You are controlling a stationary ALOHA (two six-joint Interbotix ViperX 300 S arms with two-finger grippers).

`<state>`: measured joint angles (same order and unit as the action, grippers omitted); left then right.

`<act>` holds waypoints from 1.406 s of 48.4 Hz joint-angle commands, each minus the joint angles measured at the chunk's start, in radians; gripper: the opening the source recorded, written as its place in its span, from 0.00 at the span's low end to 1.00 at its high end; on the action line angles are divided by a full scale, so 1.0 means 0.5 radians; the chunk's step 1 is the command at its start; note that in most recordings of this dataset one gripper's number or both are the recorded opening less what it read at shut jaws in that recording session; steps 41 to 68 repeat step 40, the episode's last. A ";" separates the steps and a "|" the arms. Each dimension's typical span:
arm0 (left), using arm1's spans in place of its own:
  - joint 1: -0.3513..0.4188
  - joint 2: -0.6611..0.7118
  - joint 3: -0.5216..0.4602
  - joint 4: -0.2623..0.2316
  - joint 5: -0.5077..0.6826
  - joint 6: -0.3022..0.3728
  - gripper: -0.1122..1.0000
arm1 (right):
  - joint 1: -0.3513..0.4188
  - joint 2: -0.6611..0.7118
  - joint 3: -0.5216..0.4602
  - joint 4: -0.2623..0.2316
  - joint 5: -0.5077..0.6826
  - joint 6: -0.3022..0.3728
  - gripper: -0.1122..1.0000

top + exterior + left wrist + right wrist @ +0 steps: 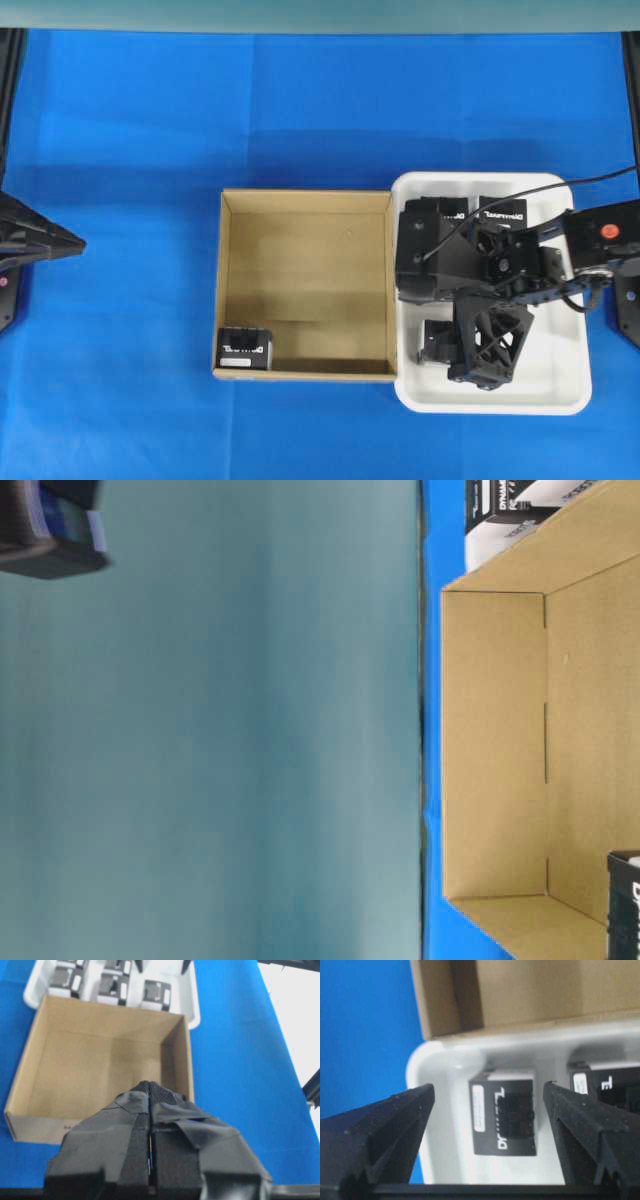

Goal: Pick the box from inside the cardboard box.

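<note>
- Box point(245, 349): 1 small black one with white lettering stands inside the cardboard box point(305, 285), in its near-left corner in the overhead view, touching the front wall.
- White tray point(575, 390) sits just beside the cardboard box on its right and holds several more black boxes point(157, 994).
- Right claw point(487, 1110) hangs over the tray with fingers spread wide, holding nothing; 1 black box lies below the gap.
- Left claw point(150, 1091) has its fingers pressed together, empty, near the cardboard box.
- Blue cloth point(150, 150) covers the table.

Robotics lab bench, blue cloth point(200, 120) tabletop, two fixed arms, plain backdrop
</note>
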<state>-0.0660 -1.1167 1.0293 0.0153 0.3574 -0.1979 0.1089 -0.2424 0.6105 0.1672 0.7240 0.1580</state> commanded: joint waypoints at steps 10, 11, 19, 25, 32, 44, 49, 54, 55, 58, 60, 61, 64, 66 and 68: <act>-0.003 0.012 -0.049 0.006 -0.009 -0.006 0.05 | -0.034 -0.141 -0.083 -0.009 0.012 -0.003 0.92; -0.003 0.009 -0.049 0.003 -0.012 -0.006 0.05 | -0.037 -0.150 -0.086 -0.009 0.012 -0.003 0.92; -0.003 0.009 -0.049 0.006 -0.012 -0.006 0.05 | -0.049 -0.255 -0.074 -0.043 0.009 0.000 0.92; -0.003 0.009 -0.046 0.006 -0.009 -0.003 0.05 | -0.052 -0.322 -0.052 -0.061 0.000 0.000 0.92; -0.003 0.006 -0.046 0.006 -0.012 -0.003 0.05 | -0.052 -0.371 -0.028 -0.061 -0.028 0.000 0.92; -0.003 0.006 -0.049 0.006 -0.012 0.000 0.05 | -0.055 -0.387 -0.025 -0.061 -0.043 0.000 0.92; -0.003 0.006 -0.049 0.006 -0.012 0.000 0.05 | -0.055 -0.387 -0.025 -0.061 -0.043 0.000 0.92; -0.003 0.006 -0.049 0.006 -0.012 0.000 0.05 | -0.055 -0.387 -0.025 -0.061 -0.043 0.000 0.92; -0.003 0.006 -0.049 0.006 -0.012 0.000 0.05 | -0.055 -0.387 -0.025 -0.061 -0.043 0.000 0.92; -0.003 0.006 -0.049 0.006 -0.012 0.000 0.05 | -0.055 -0.387 -0.025 -0.061 -0.043 0.000 0.92; -0.003 0.006 -0.049 0.006 -0.012 0.000 0.05 | -0.055 -0.387 -0.025 -0.061 -0.043 0.000 0.92; -0.003 0.006 -0.049 0.006 -0.012 0.000 0.05 | -0.055 -0.387 -0.025 -0.061 -0.043 0.000 0.92; -0.003 0.006 -0.049 0.006 -0.012 0.000 0.05 | -0.055 -0.387 -0.025 -0.061 -0.043 0.000 0.92; -0.003 0.006 -0.049 0.006 -0.012 0.000 0.05 | -0.055 -0.387 -0.025 -0.061 -0.043 0.000 0.92; -0.003 0.006 -0.049 0.006 -0.012 0.000 0.05 | -0.055 -0.387 -0.025 -0.061 -0.043 0.000 0.92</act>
